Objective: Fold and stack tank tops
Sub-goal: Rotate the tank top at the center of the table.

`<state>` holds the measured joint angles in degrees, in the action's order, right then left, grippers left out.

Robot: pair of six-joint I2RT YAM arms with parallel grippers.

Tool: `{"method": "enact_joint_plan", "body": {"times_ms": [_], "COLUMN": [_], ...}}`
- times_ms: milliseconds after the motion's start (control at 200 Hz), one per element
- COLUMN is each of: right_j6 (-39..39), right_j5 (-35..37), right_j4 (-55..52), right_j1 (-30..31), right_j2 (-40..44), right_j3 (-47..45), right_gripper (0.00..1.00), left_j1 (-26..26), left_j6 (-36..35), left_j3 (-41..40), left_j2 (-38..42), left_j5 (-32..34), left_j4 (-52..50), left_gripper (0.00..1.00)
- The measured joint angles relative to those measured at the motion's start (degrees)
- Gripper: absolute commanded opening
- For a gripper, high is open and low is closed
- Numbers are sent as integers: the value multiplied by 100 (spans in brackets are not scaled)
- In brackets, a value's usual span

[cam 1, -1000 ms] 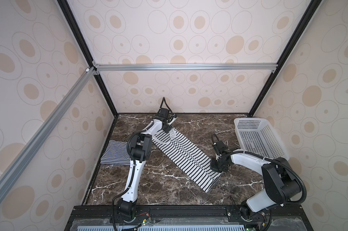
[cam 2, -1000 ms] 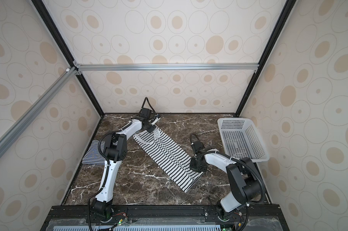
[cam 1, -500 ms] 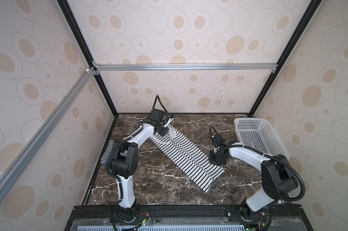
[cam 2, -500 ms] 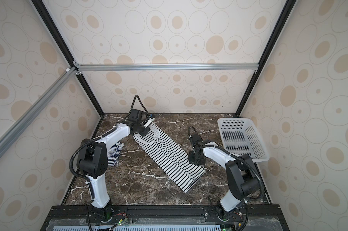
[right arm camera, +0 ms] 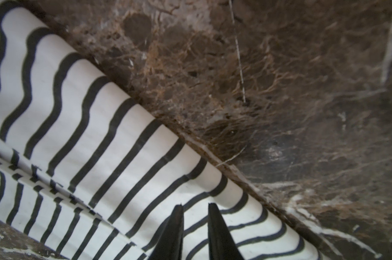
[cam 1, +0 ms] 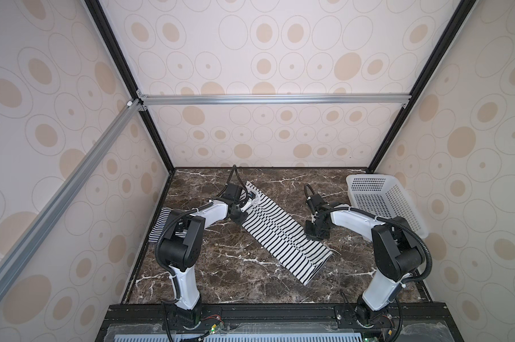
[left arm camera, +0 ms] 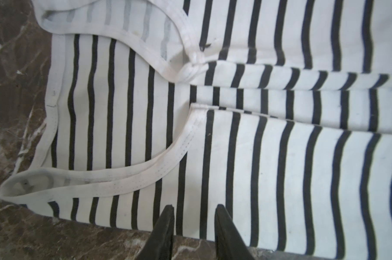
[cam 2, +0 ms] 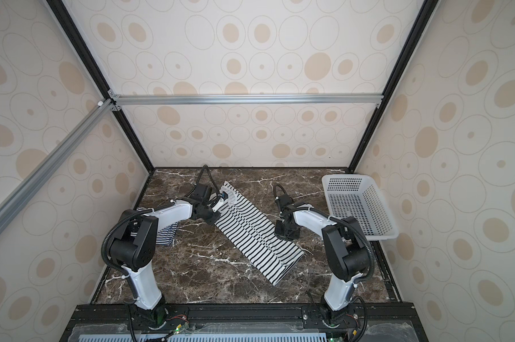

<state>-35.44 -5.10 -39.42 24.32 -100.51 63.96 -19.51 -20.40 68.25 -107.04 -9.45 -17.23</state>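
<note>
The wide-striped tank top (cam 1: 283, 234) lay flat on the marble tabletop (cam 1: 220, 275) as a long narrow strip, near the white basket (cam 1: 407, 207) but clear of it. The left wrist view showed both its long sides turned in over the middle, so the lengthwise fold looked done. The fine-striped tank top (cam 2: 167, 234) sat well beyond the strip on the side away from the basket, mostly hidden under the left arm; it seemed already folded small, though I could not tell for sure. The strip's crosswise folds and the stacking of one top on the other were probably what was left.

The left gripper (left arm camera: 194, 209) hung over the strip's long edge turned away from the basket, close to the straps, its fingers slightly apart with nothing between them. The right gripper (right arm camera: 195, 206) hung over the edge facing the basket, its fingers likewise a little apart and empty.

That basket-side edge ran straight and crisp. Bare marble lay open between strip and basket, and more of it on the strip's far side from the basket, enough room to bring the ends over
</note>
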Motion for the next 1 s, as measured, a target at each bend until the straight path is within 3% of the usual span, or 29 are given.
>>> {"method": "enact_joint_plan", "body": {"times_ms": [535, 790, 1001], "right_j6": [85, 79, -37], "right_j5": [46, 42, -44], "right_j4": [131, 479, 708], "right_j1": [0, 0, 170], "right_j2": [-24, 251, 544], "right_j3": [-295, -675, -1047], "right_gripper": [22, 22, 22], "left_j1": [-92, -144, -190], "left_j6": [4, -7, -24], "left_j3": [358, 1270, 2476], "left_j2": [-581, -1235, -1991], "left_j5": [225, 426, 581], "left_j4": [129, 83, -216], "left_gripper": [31, 31, 31]}}
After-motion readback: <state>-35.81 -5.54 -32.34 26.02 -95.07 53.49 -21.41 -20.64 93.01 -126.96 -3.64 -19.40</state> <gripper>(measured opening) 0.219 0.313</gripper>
